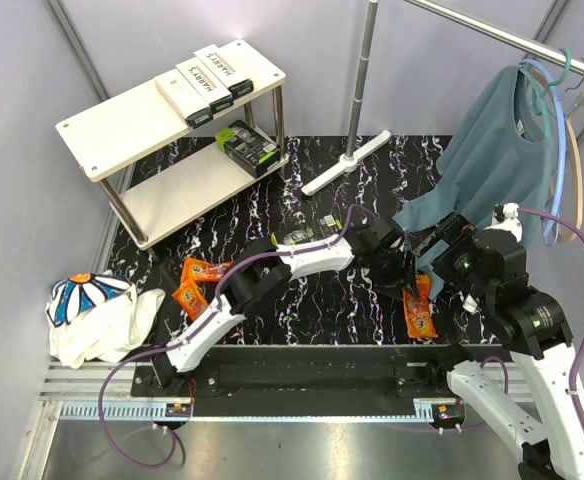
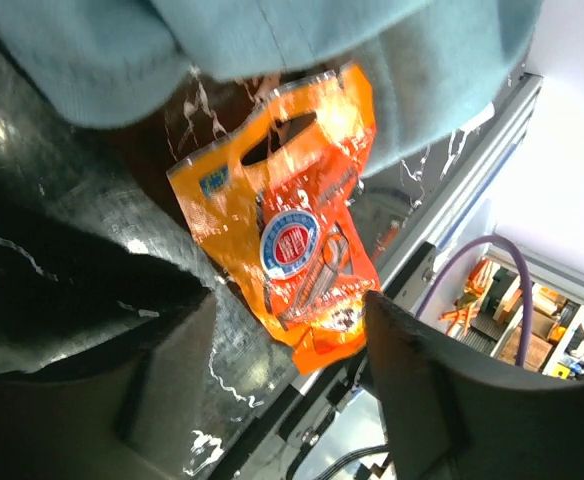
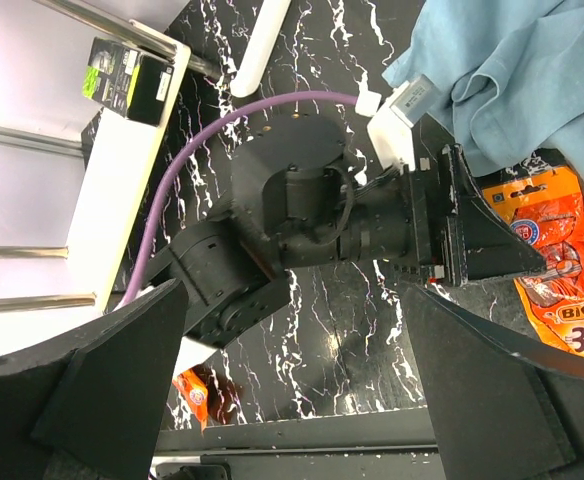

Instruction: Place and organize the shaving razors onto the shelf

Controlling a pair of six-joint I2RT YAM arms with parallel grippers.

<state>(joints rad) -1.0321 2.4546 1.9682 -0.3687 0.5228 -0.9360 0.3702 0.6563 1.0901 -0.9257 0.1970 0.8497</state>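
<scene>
The shelf point(image 1: 122, 125) stands at the back left. Three white razor boxes point(image 1: 210, 80) lie on its top board, and a black-and-green pack point(image 1: 247, 148) lies on the lower board. Two orange packets point(image 1: 197, 282) lie on the mat at the front left. Another orange packet point(image 1: 419, 308) lies at the front right, partly under a teal shirt point(image 1: 492, 160). My left gripper point(image 1: 404, 275) reaches across to this packet point(image 2: 292, 230). The left gripper point(image 2: 292, 340) has its jaws apart around the packet's upper end. My right gripper point(image 3: 302, 400) hangs wide open above the left arm, with nothing in it.
A white T-shaped rack foot point(image 1: 347, 165) and its pole stand at the back centre. The teal shirt hangs from the rail and drapes onto the mat. A flower-printed white cloth point(image 1: 92, 310) lies off the mat at the left. The mat's front edge runs close to the orange packet.
</scene>
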